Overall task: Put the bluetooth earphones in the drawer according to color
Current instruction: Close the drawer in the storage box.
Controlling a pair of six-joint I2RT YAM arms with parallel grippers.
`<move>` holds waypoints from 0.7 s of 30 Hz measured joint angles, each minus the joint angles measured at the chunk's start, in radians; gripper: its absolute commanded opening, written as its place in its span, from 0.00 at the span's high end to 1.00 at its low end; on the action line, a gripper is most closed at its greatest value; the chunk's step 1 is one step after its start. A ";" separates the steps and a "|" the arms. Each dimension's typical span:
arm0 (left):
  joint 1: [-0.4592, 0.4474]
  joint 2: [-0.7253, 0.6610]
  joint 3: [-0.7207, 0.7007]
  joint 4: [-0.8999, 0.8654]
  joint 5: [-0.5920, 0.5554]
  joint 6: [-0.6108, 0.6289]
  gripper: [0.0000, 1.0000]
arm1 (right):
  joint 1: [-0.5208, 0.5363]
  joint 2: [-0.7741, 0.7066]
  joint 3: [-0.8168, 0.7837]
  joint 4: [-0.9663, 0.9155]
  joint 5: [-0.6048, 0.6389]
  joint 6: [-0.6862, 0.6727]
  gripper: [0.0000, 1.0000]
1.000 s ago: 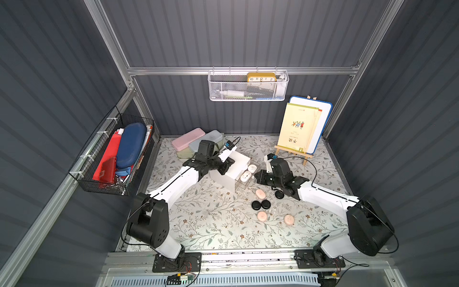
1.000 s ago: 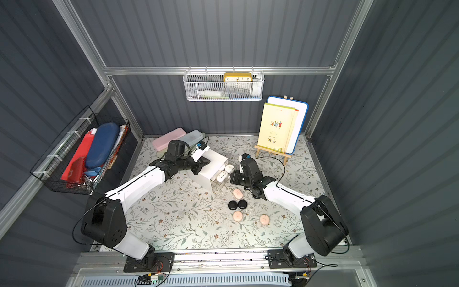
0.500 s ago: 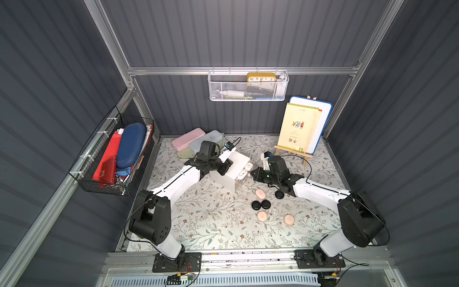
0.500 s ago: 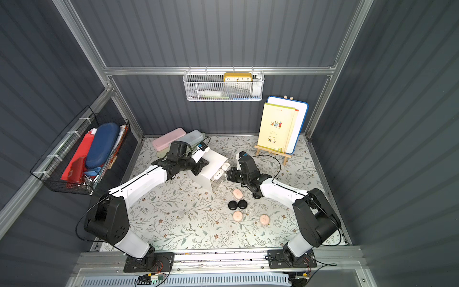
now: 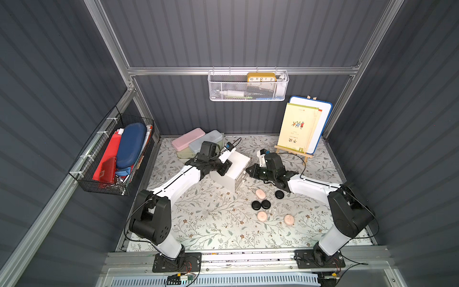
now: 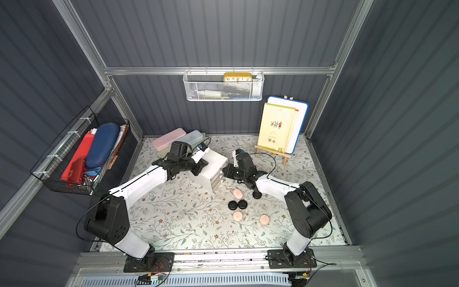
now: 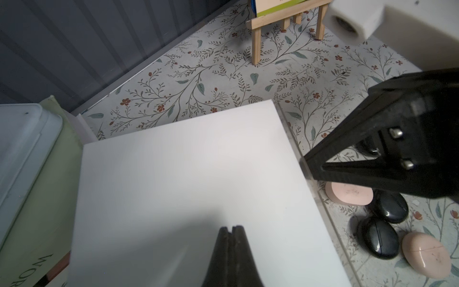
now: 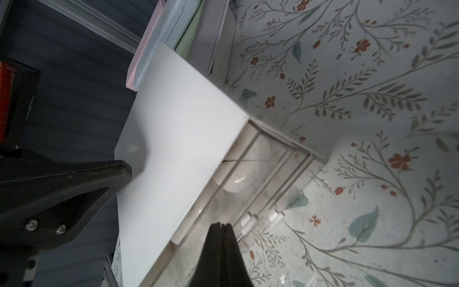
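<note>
Cabinet (image 5: pixel 232 169) with three clear drawers stands on the flowered table (image 5: pixel 211 231), its drawer fronts turned toward the right arm (image 5: pixel 310 188) and looking pushed in in both top views. The left arm (image 5: pixel 183 177) reaches over it from the left. The left jaws are pressed together and hold nothing, their tips down at the white top (image 7: pixel 186 174) of the cabinet. The right jaws are also closed and empty, with tips at the front of the top drawer (image 8: pixel 250 174), just under the edge of the top; I cannot tell whether they touch it. Through that clear drawer the right wrist view shows pale rounded shapes (image 8: pixel 236 184), too blurred to name.

Six earphone cases lie loose on the table in front of the drawers. One pink case (image 5: pixel 260 193) is nearest the cabinet, with a single black case (image 5: pixel 279 194) near it, beside the right arm. Two black cases (image 5: pixel 256 205) touch side by side. Another pink case (image 5: pixel 262 216) lies just beyond them, and a third pink case (image 5: pixel 288 219) lies apart from it.

Behind the cabinet a pink pencil case (image 5: pixel 188 138) and a pale blue pencil case (image 5: pixel 207 140) rest on a green box (image 5: pixel 182 156). A book (image 5: pixel 296 129) stands on a wooden easel (image 5: pixel 293 151).
</note>
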 measured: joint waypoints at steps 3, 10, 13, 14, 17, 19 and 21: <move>0.000 0.000 0.000 0.000 0.000 0.000 1.00 | -0.004 0.011 0.003 0.019 -0.013 0.015 1.00; 0.000 0.001 0.000 -0.002 -0.002 0.000 1.00 | -0.024 0.040 0.003 0.064 -0.048 0.056 1.00; 0.000 0.001 0.000 -0.002 -0.003 0.000 1.00 | -0.034 0.051 0.003 0.075 -0.064 0.073 1.00; 0.000 0.001 0.000 -0.002 -0.003 0.000 1.00 | -0.035 0.051 0.003 0.077 -0.067 0.076 1.00; 0.000 0.001 0.000 -0.003 -0.003 0.000 1.00 | -0.041 0.045 -0.002 0.087 -0.070 0.088 1.00; 0.000 0.001 0.000 -0.003 -0.003 0.000 1.00 | -0.045 0.027 -0.023 0.101 -0.070 0.096 1.00; 0.000 0.002 0.000 -0.003 -0.004 0.000 1.00 | -0.048 0.001 -0.053 0.109 -0.070 0.107 1.00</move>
